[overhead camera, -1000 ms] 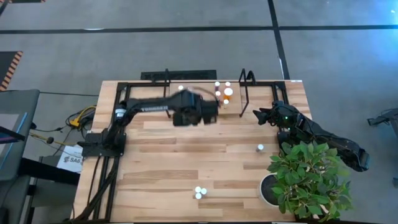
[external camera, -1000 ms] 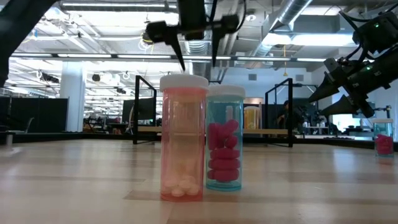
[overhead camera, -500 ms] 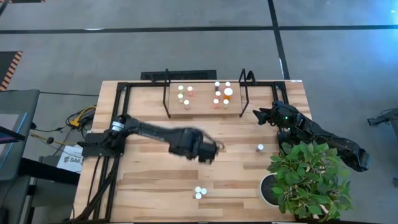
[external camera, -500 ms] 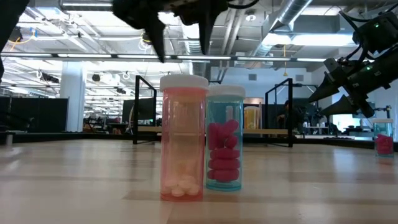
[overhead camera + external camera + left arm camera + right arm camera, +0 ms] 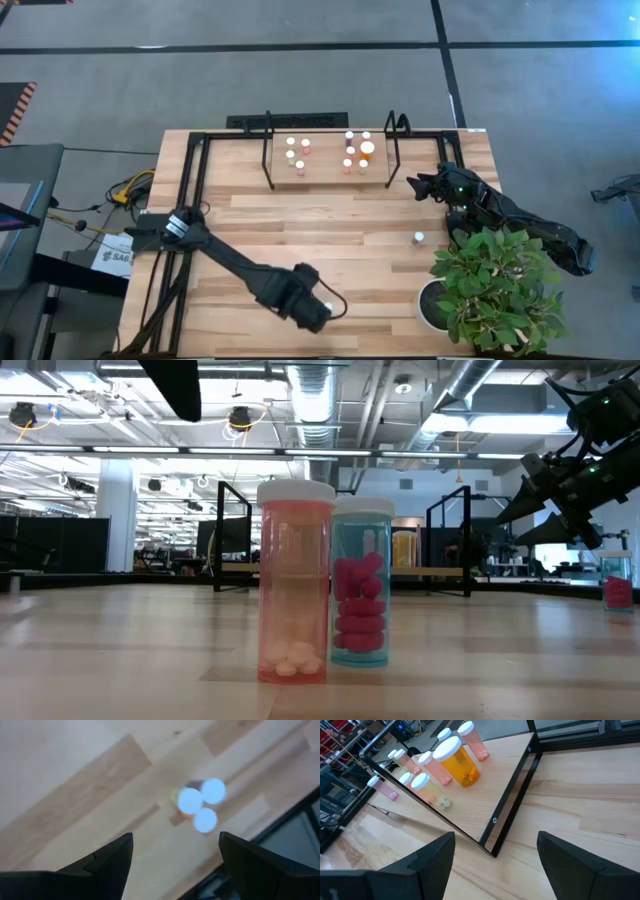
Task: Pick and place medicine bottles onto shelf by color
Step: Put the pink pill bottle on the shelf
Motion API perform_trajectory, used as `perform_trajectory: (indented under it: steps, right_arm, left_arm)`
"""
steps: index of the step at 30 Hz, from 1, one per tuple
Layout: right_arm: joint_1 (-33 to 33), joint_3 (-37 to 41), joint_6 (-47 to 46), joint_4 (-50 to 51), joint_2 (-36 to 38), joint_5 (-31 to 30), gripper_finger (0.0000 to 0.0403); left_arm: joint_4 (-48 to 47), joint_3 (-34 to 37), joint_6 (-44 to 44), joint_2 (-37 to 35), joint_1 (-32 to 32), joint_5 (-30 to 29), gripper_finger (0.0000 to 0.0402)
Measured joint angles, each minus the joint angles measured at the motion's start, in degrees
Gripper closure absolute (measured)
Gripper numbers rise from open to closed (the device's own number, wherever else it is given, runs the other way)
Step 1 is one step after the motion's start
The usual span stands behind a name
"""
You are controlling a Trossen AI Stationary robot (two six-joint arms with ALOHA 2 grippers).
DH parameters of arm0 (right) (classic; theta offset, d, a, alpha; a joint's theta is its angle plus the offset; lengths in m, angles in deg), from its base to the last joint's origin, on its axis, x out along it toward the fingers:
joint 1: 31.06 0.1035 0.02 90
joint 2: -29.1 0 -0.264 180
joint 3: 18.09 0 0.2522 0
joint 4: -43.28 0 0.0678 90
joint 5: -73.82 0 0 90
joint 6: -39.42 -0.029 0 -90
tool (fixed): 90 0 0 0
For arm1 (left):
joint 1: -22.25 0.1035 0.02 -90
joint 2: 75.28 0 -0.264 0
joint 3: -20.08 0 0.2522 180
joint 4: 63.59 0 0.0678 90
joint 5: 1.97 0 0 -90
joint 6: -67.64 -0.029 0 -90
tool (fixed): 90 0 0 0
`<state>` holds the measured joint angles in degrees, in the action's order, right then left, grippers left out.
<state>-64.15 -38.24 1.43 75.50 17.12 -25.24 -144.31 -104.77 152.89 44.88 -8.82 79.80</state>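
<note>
— Which way do the medicine bottles point(image 5: 295, 580) stand?

— Upright, we find, long axis vertical, white caps on top. In the low view we see two touching side by side near the table's point(image 5: 250, 235) front edge: a clear pink one with small white tablets in the bottom, and a teal one point(image 5: 361, 583) stacked with pink capsules. The left gripper point(image 5: 318, 313) hangs over them with its fingers point(image 5: 107, 865) spread wide and nothing between them; its wrist view shows round white caps point(image 5: 190, 801) below, blurred.

— And the shelf point(image 5: 328, 177)?

— A light wooden board in thin black tubing at the table's far edge. We count one cluster of bottles on its left part and another on its right, all upright. The right wrist view shows pink bodies, a yellowish one point(image 5: 431, 790) with pale pills, and a wider orange one point(image 5: 458, 761) with a larger cap.

— The right gripper point(image 5: 413, 184)?

— We see it beside the shelf's right end, fingers point(image 5: 427, 860) apart, empty. A lone bottle point(image 5: 418, 238) stands near the plant point(image 5: 495, 285).
</note>
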Motion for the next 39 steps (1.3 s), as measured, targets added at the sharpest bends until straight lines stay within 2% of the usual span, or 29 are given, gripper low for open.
perform_trajectory:
  steps: [6, 12, 15, 27, 31, 39]
  right_arm:
    - [0.0, 0.0, 0.0, 0.1, 0.0, 0.0, 0.0097]
    - [0.0, 0.0, 0.0, 0.3, 0.0, 0.0, 0.0097]
    - [0.0, 0.0, 0.0, 0.3, 0.0, 0.0, 0.0097]
    - [0.0, 0.0, 0.0, 0.4, 0.0, 0.0, 0.0097]
    - [0.0, 0.0, 0.0, 0.4, 0.0, 0.0, 0.0097]
    - [0.0, 0.0, 0.0, 0.5, 0.0, 0.0, 0.0097]
  left_arm:
    - [4.9, -0.1, 3.4, 1.4, -0.9, 1.8, 0.0120]
    - [5.9, 0.0, 6.6, 5.1, -1.1, 9.4, 0.0120]
    - [7.5, 0.0, 7.9, 6.2, -1.1, 10.8, 0.0120]
    - [11.6, 0.0, 13.4, 6.5, -1.0, 7.5, 0.0120]
    - [11.5, 0.0, 16.4, 6.5, -1.0, 4.1, 0.0120]
    - [11.8, -0.2, 19.1, 8.2, -0.3, 6.4, 0.0120]
